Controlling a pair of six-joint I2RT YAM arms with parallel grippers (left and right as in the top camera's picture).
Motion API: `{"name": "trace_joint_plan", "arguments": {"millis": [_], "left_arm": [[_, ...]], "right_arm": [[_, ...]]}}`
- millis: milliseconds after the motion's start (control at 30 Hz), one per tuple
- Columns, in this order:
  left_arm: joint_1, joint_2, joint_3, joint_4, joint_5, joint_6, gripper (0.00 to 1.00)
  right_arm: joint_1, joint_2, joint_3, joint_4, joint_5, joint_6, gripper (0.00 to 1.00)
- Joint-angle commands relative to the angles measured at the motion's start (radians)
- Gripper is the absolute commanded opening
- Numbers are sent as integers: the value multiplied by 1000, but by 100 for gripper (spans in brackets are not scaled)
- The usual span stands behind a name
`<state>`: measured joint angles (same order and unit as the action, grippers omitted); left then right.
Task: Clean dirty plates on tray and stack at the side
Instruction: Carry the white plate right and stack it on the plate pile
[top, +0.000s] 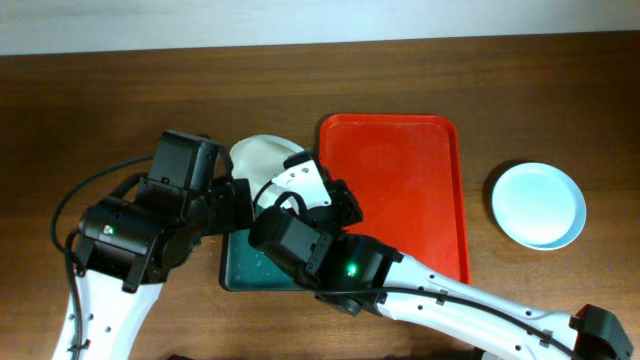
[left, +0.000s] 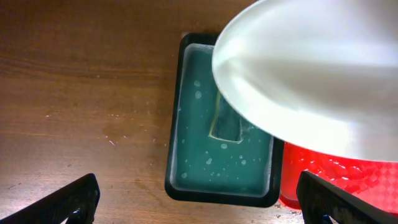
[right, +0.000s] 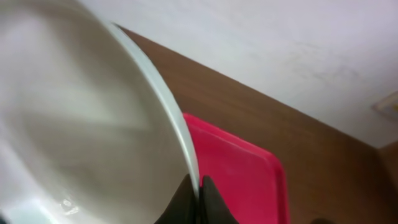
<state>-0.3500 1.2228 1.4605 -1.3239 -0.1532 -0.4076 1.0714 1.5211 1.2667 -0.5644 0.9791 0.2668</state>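
My right gripper (right: 198, 198) is shut on the rim of the white plate (right: 81, 130), holding it tilted above the dark green basin (top: 240, 272). The white plate also shows in the overhead view (top: 262, 160) and fills the upper right of the left wrist view (left: 311, 74). My left gripper (left: 199, 202) is open and empty, its fingers wide apart above the basin's near edge. The red tray (top: 400, 190) lies to the right of the basin with nothing on it. The pale blue plate (top: 538, 204) sits on the table to the right of the tray. The pale green plate is out of view.
The basin (left: 221, 149) holds teal soapy water with a sponge (left: 227, 121) in it. Both arms crowd the space over the basin (top: 250, 230). A pale wall runs behind the table's far edge (top: 300, 22).
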Motion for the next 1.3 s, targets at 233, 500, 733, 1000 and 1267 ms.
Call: {"name": "trace_joint_plan", "arguments": {"millis": [233, 500, 733, 1000, 1267], "left_arm": [[6, -11, 2, 2, -8, 16, 99], [6, -11, 2, 2, -7, 16, 99], [6, -11, 2, 2, -7, 16, 99], [6, -11, 2, 2, -7, 16, 99], [6, -11, 2, 2, -7, 16, 100]], "right_arm": [[-105, 2, 20, -50, -158, 37, 4], [-370, -140, 24, -114, -723, 330, 4], [-1042, -222, 23, -405, -1086, 317, 4], [-1681, 24, 16, -491, -1108, 204, 4], [-1825, 255, 14, -468, -1112, 186, 43]]}}
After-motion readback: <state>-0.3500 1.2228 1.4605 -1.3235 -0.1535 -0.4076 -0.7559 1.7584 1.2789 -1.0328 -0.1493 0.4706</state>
